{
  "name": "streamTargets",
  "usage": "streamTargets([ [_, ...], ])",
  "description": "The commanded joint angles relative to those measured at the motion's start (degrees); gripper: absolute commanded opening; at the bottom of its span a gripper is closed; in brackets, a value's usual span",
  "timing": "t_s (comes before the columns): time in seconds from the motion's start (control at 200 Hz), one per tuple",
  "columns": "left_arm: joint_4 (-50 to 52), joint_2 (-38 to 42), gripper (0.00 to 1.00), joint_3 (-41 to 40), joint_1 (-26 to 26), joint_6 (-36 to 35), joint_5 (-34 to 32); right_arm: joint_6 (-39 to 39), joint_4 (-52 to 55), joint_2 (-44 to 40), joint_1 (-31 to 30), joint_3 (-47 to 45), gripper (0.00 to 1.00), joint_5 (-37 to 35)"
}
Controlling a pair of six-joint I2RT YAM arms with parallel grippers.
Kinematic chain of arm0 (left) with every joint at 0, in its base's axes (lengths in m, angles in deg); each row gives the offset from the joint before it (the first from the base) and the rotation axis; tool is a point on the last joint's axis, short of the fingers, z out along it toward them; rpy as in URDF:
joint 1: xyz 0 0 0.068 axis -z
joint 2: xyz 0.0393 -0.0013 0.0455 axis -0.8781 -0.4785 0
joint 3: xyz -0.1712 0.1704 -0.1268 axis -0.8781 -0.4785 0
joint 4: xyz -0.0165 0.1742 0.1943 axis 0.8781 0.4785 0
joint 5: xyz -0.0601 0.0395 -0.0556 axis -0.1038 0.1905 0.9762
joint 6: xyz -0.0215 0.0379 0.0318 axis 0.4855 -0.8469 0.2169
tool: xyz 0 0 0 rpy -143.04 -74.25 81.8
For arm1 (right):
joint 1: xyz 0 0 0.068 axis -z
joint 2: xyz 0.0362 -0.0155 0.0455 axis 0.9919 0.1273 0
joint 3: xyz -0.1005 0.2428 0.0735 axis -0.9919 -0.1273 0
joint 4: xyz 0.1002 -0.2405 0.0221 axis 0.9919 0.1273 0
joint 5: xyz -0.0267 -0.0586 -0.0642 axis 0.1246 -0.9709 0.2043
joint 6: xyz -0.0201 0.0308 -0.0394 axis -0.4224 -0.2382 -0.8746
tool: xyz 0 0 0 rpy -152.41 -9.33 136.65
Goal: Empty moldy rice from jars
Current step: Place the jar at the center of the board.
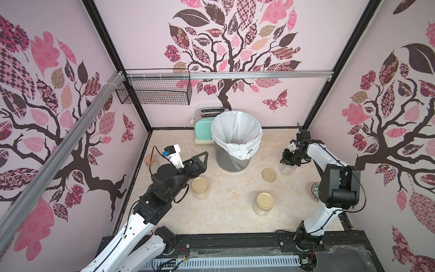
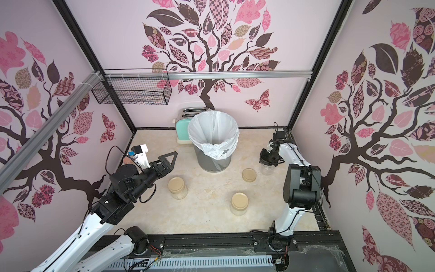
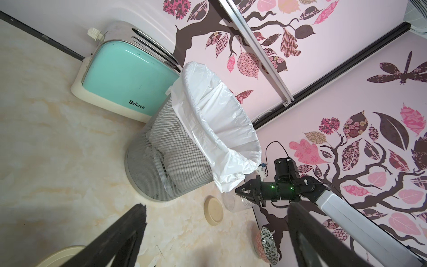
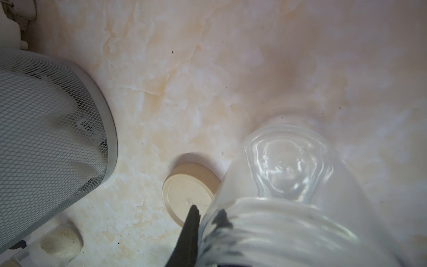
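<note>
**Emptied jar to be set down upright, clear of its lid**

In both top views, the right gripper (image 1: 288,162) is seen over the open jar (image 1: 287,169), to the right of the wire-mesh bin (image 1: 231,162). Its jaws are closed on the jar's rim. Whether the jar's base rests on the tabletop (image 1: 230,188) or sits just above it cannot be told. The loose lid (image 1: 269,175) lies flat just beside the jar. The left jar (image 1: 200,188) and the front jar (image 1: 264,203) stand lidded and well apart, nearer the front, with the moldy rice (image 1: 200,195) inside them. The left gripper (image 1: 202,162) hangs near the left jar, with nothing held.

In the left wrist view, the left jaws are shown spread wide and empty. The open jar (image 3: 234,204) is seen clear, between lid and right gripper.

In the right wrist view, the tabletop is seen straight through the glass (image 4: 288,185) and no grains are seen inside, so this jar is judged emptied. One jaw is seen outside the wall. Rice (image 4: 61,240) shows through another jar by the bin.

Setting down is judged to be the step in hand. The jar should be lowered straight until its base lies flat and kept off the lid, and the jaws opened only then. A rim pinched on one side may tip the jar if released early. Two jars are left to be emptied.
</note>
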Motion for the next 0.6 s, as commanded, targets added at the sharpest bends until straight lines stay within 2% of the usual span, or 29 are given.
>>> streamTargets([
  [0.0,0.6,0.84,0.98,-0.11,-0.2,-0.83,-0.04,-1.14,1.73,0.58,1.04,2.97,0.0,0.9],
  [0.145,1.21,1.06,0.98,-0.05,-0.2,-1.35,-0.13,-1.25,1.78,1.07,1.1,2.99,0.0,0.8],
  [0.255,1.63,1.18,0.98,-0.11,-0.2,-1.45,-0.16,-1.29,1.86,1.3,1.13,2.79,0.09,0.9],
  [0.37,1.58,1.06,0.98,-0.24,-0.2,-1.45,-0.17,-1.38,1.82,1.13,1.17,2.69,0.13,0.81],
  [0.595,1.49,0.67,0.98,-0.05,-0.2,-1.36,-0.02,-1.73,2.92,1.13,1.48,4.26,0.36,0.51],
])
